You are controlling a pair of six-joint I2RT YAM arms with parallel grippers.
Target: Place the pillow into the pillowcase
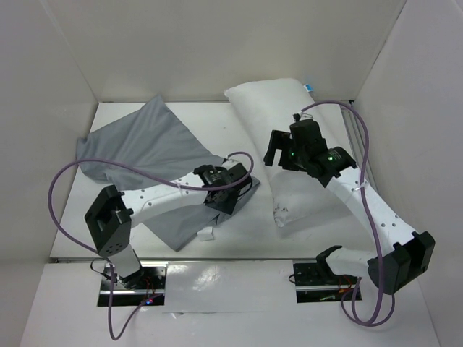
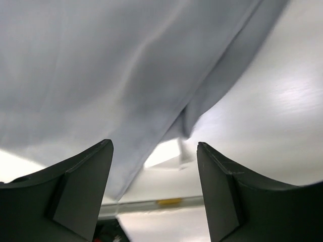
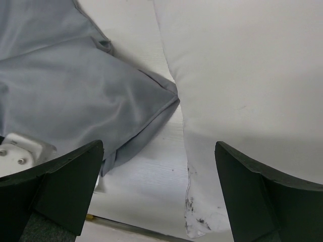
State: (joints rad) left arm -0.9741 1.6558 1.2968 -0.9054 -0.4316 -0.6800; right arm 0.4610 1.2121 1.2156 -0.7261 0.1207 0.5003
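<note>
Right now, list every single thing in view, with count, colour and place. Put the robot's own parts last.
pillow: one, white, right half of the table, its near corner smudged dark
pillowcase: one, blue-grey, wrinkled, left half, beside the pillow
label: one, white, at the pillowcase's near edge
table: one, white, walled on three sides
cables: two, purple, one looping off each arm
left arm: one, white with black joints, over the pillowcase
right arm: one, white with black joints, reaching over the pillow
left pincer: one, black, open, at the pillowcase's near edge
right pincer: one, black, open, above the pillow
</note>
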